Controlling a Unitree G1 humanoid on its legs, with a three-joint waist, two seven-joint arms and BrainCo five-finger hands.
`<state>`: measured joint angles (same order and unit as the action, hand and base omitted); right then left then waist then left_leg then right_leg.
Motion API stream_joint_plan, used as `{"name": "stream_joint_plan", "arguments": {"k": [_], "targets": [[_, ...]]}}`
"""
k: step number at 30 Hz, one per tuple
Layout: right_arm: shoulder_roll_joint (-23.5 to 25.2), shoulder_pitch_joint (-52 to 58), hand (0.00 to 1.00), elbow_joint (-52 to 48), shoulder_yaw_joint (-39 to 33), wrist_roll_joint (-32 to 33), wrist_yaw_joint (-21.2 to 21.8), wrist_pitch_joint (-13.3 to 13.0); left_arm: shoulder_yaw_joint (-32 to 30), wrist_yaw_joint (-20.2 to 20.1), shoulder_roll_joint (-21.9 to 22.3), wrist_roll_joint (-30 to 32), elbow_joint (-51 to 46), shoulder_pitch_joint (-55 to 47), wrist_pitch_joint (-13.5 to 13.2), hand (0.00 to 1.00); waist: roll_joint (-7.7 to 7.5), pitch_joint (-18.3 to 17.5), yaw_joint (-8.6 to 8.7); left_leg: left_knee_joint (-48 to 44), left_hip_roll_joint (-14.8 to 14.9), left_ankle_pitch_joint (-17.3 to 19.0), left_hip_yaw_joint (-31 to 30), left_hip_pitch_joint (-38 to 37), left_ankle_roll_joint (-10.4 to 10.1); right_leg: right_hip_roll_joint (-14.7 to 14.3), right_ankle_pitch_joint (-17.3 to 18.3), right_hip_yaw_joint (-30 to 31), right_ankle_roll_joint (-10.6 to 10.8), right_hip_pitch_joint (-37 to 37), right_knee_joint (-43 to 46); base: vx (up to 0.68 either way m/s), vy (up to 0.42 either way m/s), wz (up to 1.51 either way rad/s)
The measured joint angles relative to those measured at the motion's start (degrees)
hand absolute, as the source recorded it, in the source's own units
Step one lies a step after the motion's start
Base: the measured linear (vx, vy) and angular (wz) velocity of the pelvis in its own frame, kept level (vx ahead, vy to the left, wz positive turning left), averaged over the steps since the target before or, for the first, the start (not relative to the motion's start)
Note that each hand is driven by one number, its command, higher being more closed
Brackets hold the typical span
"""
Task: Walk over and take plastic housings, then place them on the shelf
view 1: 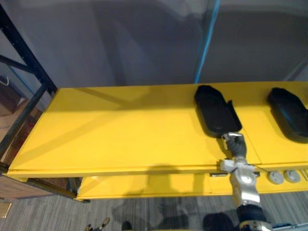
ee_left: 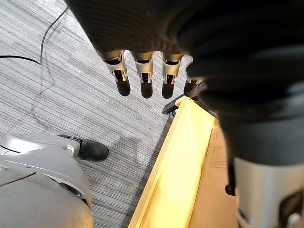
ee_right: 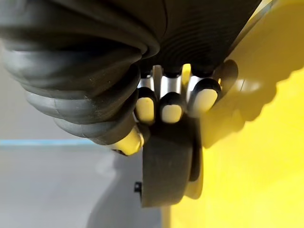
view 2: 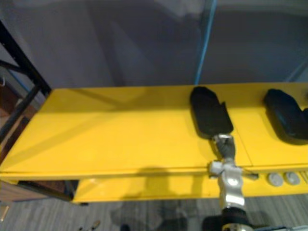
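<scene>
Left robot hand [ee_left: 142, 76] hangs low over grey striped carpet floor [ee_left: 57, 90], beside the front edge of the yellow metal shelf [view 1: 120, 130]. Its fingers are straight and apart, holding nothing.

Right robot hand [view 1: 234, 143] reaches over the shelf's front edge. Its fingers curl over the near end of a long black plastic housing [view 1: 215, 109], thumb against its side: clamped on it. The housing lies lengthwise on the shelf top.

Second black plastic housing [view 1: 288, 110] lies further right, well apart. Grey wall [view 1: 120, 43] behind.
</scene>
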<state>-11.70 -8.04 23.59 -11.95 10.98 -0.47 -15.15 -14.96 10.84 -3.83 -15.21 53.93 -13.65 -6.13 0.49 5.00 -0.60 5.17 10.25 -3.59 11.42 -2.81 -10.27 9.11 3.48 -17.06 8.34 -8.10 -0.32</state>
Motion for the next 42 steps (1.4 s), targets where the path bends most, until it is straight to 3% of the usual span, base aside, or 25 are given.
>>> {"name": "stream_joint_plan", "arguments": {"k": [7,11,14,15,18,21,23,26,28,34,42], "targets": [[0.1,-0.4,1.0,-1.6,0.2,0.0,-0.6,0.0,0.0,-0.2,0.0,0.0,-0.1,0.1,0.0,0.0,-0.14,0.3,-0.04,0.0,0.0,0.0,0.2,0.5,0.0,0.0,0.0,0.1,0.0,0.2,-0.2,0.0,0.0,0.0],[0.6,4.6,1.0,-13.3,0.2,0.7,1.1,0.0,-0.3,-0.4,0.0,0.0,-0.8,0.2,0.0,0.0,-0.38,0.5,0.03,0.0,0.1,0.0,1.1,0.9,0.0,-0.1,0.0,0.9,0.0,1.0,-0.2,0.02,0.001,-0.08],[1.2,7.3,1.0,-22.2,-0.3,1.8,1.8,-0.8,-0.6,-0.4,0.0,0.0,-0.9,0.3,0.0,0.0,-0.78,0.7,1.49,0.0,0.2,0.0,2.2,0.3,0.0,-0.1,0.0,1.8,0.0,1.1,-0.2,0.02,-0.005,-0.2],[1.4,8.5,0.0,-25.2,-0.7,1.9,1.3,-2.2,-1.2,-0.4,0.1,0.0,-0.9,0.4,0.0,0.0,-1.24,0.7,1.59,0.0,0.5,0.0,4.3,-0.5,0.0,-0.3,0.0,3.4,-0.1,1.5,0.0,-0.01,-0.004,-0.37],[1.6,9.8,0.0,-29.2,-3.7,2.5,-0.4,-3.8,-2.4,-0.2,0.9,0.0,-1.0,0.8,-0.1,0.0,-1.37,0.6,1.75,0.0,0.9,0.0,5.4,-0.7,0.0,-0.5,-0.1,4.7,-0.2,2.4,0.7,-0.02,-0.003,-0.29],[1.6,10.2,0.0,-31.2,-8.4,2.6,-6.1,-6.7,-2.3,0.1,2.1,-0.1,-0.7,0.8,0.0,0.0,-1.63,0.3,3.03,0.0,1.3,0.0,6.9,-1.1,0.0,-0.9,-0.4,6.4,-0.6,3.4,1.2,-0.05,-0.004,-0.28],[1.7,10.9,0.0,-31.3,-10.9,-1.3,-15.1,-7.5,-2.2,0.2,2.3,-0.2,-0.2,1.1,0.0,0.0,-1.81,-0.2,3.35,0.0,1.8,0.0,8.1,-1.3,-0.1,-1.4,-0.6,7.6,-0.9,4.4,1.6,-0.06,-0.013,-0.23],[2.0,12.5,0.0,-28.4,-12.5,-6.3,-25.0,-7.4,-1.7,0.3,2.0,-0.6,1.5,2.2,0.0,0.0,-1.89,-1.0,4.5,0.0,1.8,0.0,8.3,-1.3,-0.1,-1.4,-0.8,7.9,-1.0,4.7,1.7,-0.05,-0.004,-0.09],[3.8,13.9,0.0,-24.7,-13.4,-5.1,-28.6,-7.4,-1.5,0.3,2.0,-0.7,1.5,3.0,0.0,0.0,-1.91,-1.4,4.51,0.0,1.8,0.0,8.9,-1.4,-0.1,-1.4,-1.1,8.3,-0.9,5.0,1.7,-0.05,0.011,-0.14],[11.9,19.4,0.0,-16.0,-11.4,3.6,-26.8,-7.6,-0.1,0.3,2.4,-2.6,1.4,3.3,0.6,0.0,-0.86,-2.0,4.43,0.0,1.8,0.0,9.9,-2.3,-0.1,-1.4,-1.4,9.3,-0.8,4.8,1.6,-0.01,0.004,-0.08],[15.1,19.9,0.0,-15.9,-5.4,4.2,-22.1,-10.9,-0.8,0.3,4.6,-4.4,1.2,2.2,0.4,0.0,-1.02,-2.1,2.53,0.0,1.7,0.2,9.4,-3.1,-0.1,-1.0,-1.5,7.9,-0.6,2.9,0.4,0.0,0.0,0.05]]}}
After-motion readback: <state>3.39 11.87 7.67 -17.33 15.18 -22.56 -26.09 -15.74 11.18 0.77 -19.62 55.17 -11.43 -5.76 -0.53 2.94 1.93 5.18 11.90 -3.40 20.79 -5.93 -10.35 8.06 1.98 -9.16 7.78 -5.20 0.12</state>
